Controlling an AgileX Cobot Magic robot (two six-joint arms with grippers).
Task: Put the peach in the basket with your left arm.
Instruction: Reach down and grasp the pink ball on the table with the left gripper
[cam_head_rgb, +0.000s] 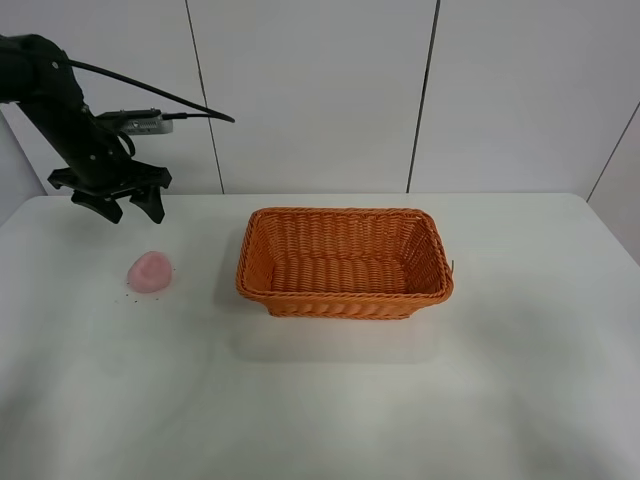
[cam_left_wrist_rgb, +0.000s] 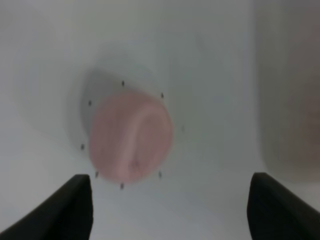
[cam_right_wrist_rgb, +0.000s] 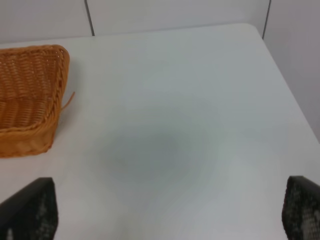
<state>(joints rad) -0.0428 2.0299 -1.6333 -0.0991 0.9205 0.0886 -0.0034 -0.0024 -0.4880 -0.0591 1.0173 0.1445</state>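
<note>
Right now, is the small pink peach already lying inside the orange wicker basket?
No, the small pale pink peach lies on the white table, apart from the rectangular orange woven wicker basket.

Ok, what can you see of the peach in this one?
The peach is a small pale pink rounded lump, matte, with a shallow crease. It lies on the white table, ringed by tiny dark specks, left of the basket and apart from it. Only the table touches it; the open left gripper hangs clear of it.
</note>
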